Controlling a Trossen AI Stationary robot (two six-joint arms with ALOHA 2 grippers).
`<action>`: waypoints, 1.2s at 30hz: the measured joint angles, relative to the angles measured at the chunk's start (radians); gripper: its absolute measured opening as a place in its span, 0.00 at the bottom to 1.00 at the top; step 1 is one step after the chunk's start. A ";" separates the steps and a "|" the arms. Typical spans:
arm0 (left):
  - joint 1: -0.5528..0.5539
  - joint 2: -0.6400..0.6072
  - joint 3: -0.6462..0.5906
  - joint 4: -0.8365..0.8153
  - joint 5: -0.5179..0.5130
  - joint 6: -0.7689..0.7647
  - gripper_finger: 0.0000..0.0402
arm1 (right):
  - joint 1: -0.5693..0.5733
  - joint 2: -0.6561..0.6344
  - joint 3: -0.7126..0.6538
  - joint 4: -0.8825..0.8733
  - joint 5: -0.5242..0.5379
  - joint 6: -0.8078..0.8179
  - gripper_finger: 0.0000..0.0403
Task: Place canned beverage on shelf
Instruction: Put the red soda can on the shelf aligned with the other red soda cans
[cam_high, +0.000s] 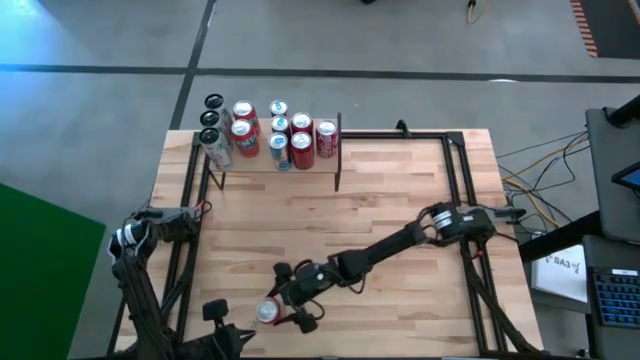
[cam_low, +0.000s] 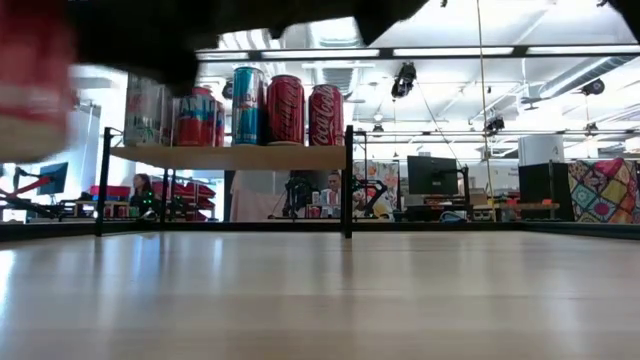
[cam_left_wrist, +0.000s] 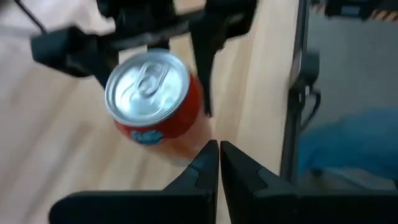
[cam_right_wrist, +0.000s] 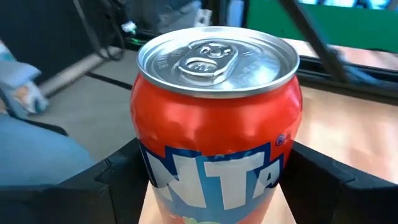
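Orange can (cam_right_wrist: 214, 124): smooth aluminium cylinder, silver pull-tab top, upright near the table's (cam_high: 400, 200) near edge, left of centre. Right gripper (cam_high: 283, 305): dark fingers either side, closed against its walls. Bare butcher-block wood stretches toward the far-left shelf (cam_high: 290, 170), crowded with cans. Left gripper (cam_left_wrist: 219, 163): closed, empty, just beside.
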 joint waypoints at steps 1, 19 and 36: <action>0.001 0.000 0.018 -0.014 -0.032 0.023 0.00 | -0.002 -0.033 -0.029 -0.017 0.019 -0.010 0.70; 0.165 -0.174 0.035 -0.036 -0.211 0.591 0.00 | -0.048 -0.566 -0.537 -0.001 0.233 -0.009 0.71; 0.588 -0.674 -0.641 0.934 0.256 1.489 0.00 | -0.165 -0.731 -0.682 0.057 0.228 -0.031 0.72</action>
